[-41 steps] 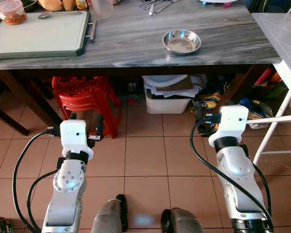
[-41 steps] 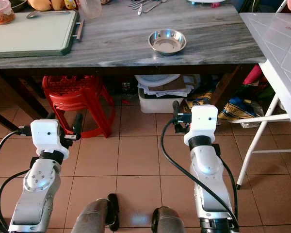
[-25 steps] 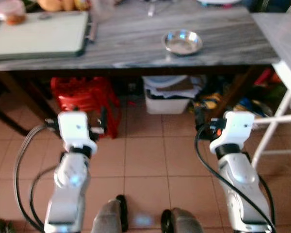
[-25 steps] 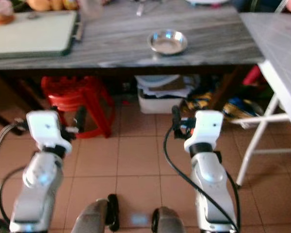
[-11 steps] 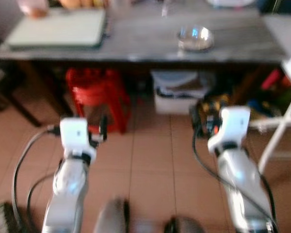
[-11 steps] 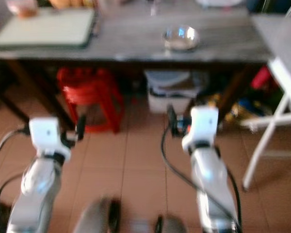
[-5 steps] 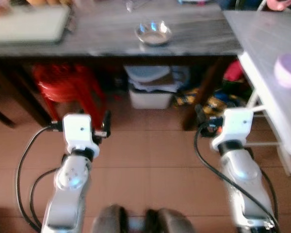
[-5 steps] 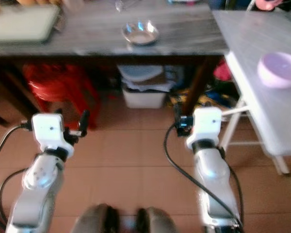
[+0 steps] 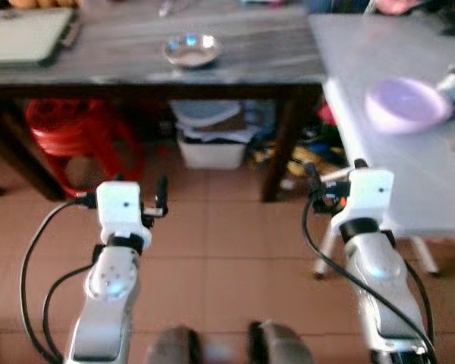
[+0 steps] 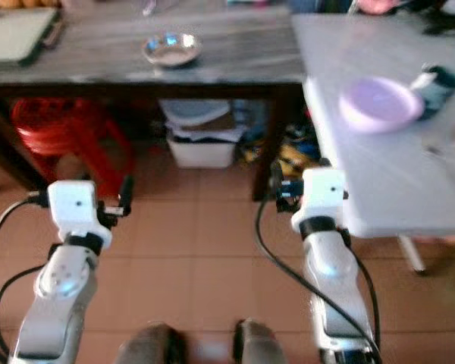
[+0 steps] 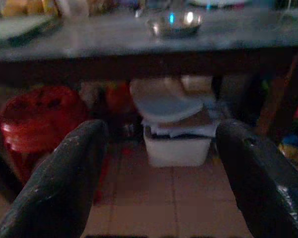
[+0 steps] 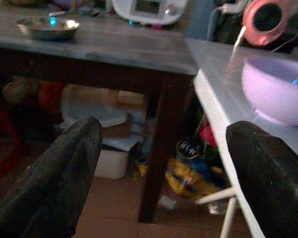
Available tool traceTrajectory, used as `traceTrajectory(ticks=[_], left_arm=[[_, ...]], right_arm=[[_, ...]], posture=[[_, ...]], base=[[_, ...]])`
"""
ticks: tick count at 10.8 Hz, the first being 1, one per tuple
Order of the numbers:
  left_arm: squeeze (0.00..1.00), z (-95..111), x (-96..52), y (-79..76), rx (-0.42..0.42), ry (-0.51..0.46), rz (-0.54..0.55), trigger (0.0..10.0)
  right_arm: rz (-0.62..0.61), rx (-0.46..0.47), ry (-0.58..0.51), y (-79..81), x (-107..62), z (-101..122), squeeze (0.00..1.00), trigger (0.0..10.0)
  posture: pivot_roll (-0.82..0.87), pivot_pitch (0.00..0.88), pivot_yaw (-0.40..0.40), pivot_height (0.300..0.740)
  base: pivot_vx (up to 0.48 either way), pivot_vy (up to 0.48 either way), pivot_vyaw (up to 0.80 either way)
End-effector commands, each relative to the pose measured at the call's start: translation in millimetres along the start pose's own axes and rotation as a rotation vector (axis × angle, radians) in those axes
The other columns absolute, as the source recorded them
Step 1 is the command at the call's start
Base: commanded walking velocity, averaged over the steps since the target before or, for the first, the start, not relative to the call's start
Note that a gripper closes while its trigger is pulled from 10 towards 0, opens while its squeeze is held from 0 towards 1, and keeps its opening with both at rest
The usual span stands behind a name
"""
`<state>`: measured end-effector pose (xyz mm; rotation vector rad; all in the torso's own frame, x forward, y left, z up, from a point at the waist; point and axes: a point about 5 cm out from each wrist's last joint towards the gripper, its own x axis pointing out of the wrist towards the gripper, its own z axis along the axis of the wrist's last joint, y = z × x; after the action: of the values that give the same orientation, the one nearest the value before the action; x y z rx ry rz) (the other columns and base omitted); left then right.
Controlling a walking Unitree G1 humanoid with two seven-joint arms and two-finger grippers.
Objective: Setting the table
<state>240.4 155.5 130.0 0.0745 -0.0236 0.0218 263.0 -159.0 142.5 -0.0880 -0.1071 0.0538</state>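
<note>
A steel bowl (image 9: 190, 50) sits near the front edge of the grey marble-look table (image 9: 258, 53). To its right, a lilac bowl (image 9: 406, 105) rests on a white folding table (image 10: 379, 174). Both arms are held just above table height over the tiled floor, short of the tables. My left gripper (image 11: 161, 131) is open and empty, pointing under the grey table. My right gripper (image 12: 164, 129) is also open and empty, facing the dark table leg (image 12: 159, 144), with the lilac bowl (image 12: 278, 89) up to one side.
A green cutting board (image 9: 23, 34) lies at the grey table's far left. Under that table stand a red plastic stool (image 9: 68, 125) and a white storage box (image 9: 212, 148). A small dark object (image 10: 440, 82) lies beside the lilac bowl. My feet (image 9: 220, 349) show below.
The camera has swung to the right, bringing the white table and lilac bowl into view. Both arms keep the same pose with open fingers.
</note>
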Motion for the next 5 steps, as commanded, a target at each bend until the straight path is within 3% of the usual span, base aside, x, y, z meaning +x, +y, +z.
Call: traceTrajectory(ticks=[1, 5], left_arm=[[0.00, 2.1, 0.4, 1.9, -0.001, -0.005, 0.004, 10.0], [0.00, 6.2, 4.8, -0.2, -0.003, -0.021, -0.020, 10.0]], right_arm=[[0.013, 0.005, -0.024, 0.7, 1.5, 4.5, 0.00, 10.0], [0.012, 0.003, -0.047, 0.4, 2.5, 7.3, 0.00, 10.0]], posture=[[-0.01, 0.184, 0.009, 0.740], [-0.02, 0.185, 0.018, 0.740]], base=[[0.000, -0.480, 0.00], [0.000, -0.471, 0.00]])
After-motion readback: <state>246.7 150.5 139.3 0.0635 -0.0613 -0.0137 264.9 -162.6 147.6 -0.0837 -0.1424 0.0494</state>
